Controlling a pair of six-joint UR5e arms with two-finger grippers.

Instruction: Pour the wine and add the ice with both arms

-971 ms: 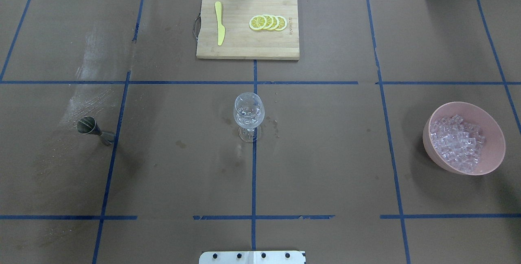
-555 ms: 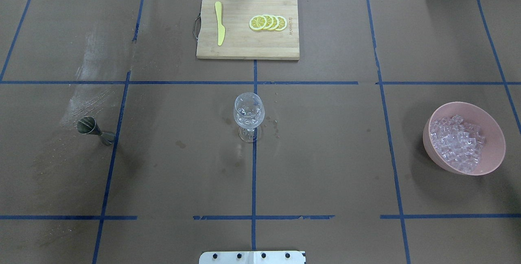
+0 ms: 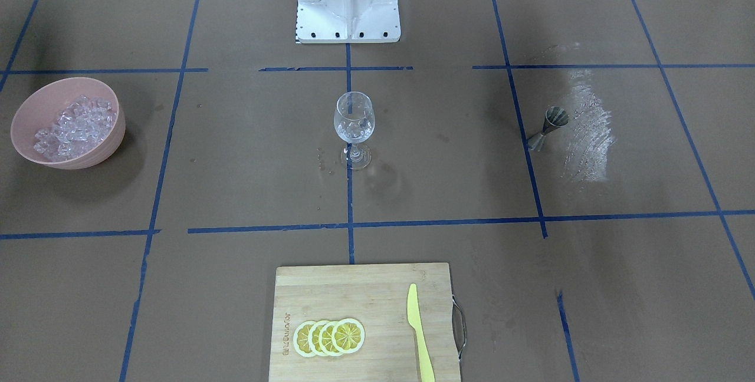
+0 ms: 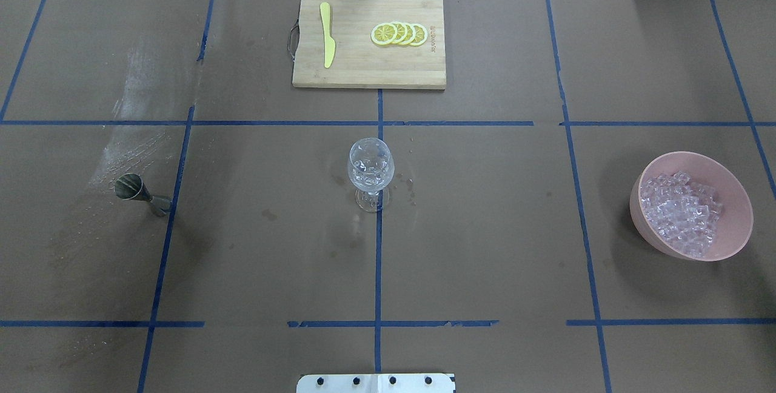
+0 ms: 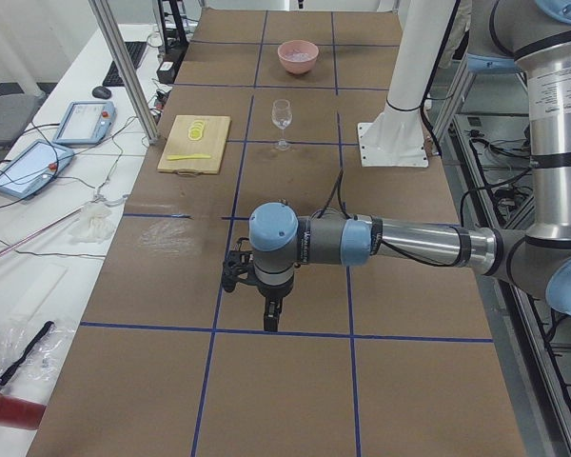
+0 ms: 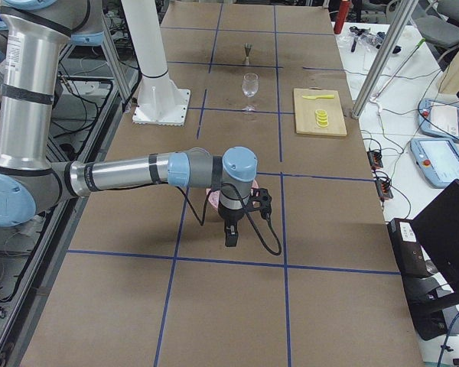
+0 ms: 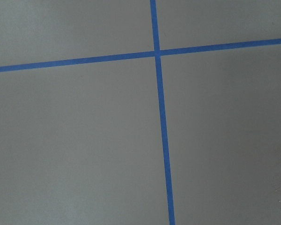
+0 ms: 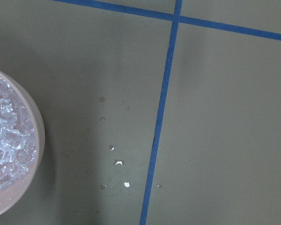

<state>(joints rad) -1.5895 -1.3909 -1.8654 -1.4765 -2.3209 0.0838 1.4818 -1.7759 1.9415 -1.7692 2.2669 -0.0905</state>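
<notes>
Because neither arm reaches into the overhead or front-facing views, the fingers show only from the two table ends. From there I cannot tell whether the left fingers (image 5: 270,319) or the right fingers (image 6: 230,235) are spread or closed, though nothing is seen held in either pair.

The heap of small clear ice cubes (image 4: 682,214) lies in a round pink bowl (image 4: 736,199) on the robot's right part of the brown paper-covered tabletop (image 4: 485,229). It is well apart from the clear stemmed wine glass (image 4: 370,165), which stands upright at the centre on a blue tape line (image 4: 377,272). The glass appears to hold a few clear cubes; whether it holds wine I cannot tell.

The right wrist view catches the bowl's rim at its left edge, so the right fingers hang just beside the bowl, which lies on the glass side of them. The right arm is plainly the nearer one for ice. The bowl is round with its mouth upward, so it has no long axis to line up with. The likely move is a short shift toward the centre, then straight down.

The small metal double-cone jigger (image 4: 140,193) stands upright on the robot's left. The left wrist view shows only crossed tape on bare paper, so the left fingers are not over it.

A wooden cutting board (image 4: 364,71) with lemon slices (image 4: 400,34) sits at the far edge.
</notes>
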